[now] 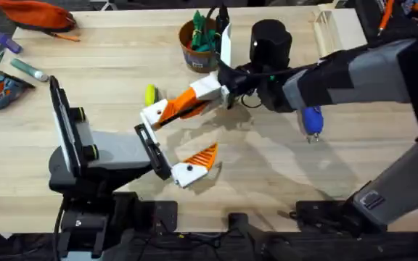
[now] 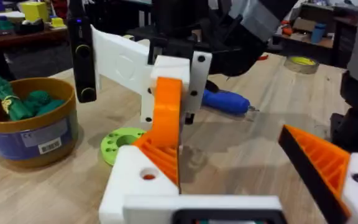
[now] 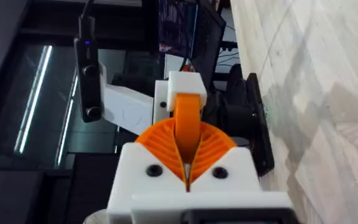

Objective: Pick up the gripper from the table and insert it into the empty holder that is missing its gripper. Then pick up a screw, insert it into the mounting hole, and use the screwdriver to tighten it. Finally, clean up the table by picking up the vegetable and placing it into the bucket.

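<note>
The gripper (image 1: 182,107), an orange ribbed pad, is clamped in my right gripper (image 1: 198,96), which is shut on it (image 3: 187,155). The pad's far end sits in the holder (image 1: 154,114), the white padless finger of my left gripper (image 1: 173,141). Orange shows through the mounting hole (image 2: 148,176) in the holder (image 2: 135,183). My left gripper (image 2: 229,149) is open, its other finger carrying a pad (image 2: 319,155). The blue screwdriver (image 1: 311,119) lies under the right arm. The yellow-green vegetable (image 1: 150,94) lies just beyond the holder. The bucket (image 1: 198,47) stands at the back.
Dark green leafy toys fill the bucket (image 2: 30,134), and a green disc with holes (image 2: 120,143) lies beside it. A black cylinder (image 1: 271,40) and a wooden box (image 1: 336,29) stand at the back right. An orange pouch (image 1: 38,14) lies far left.
</note>
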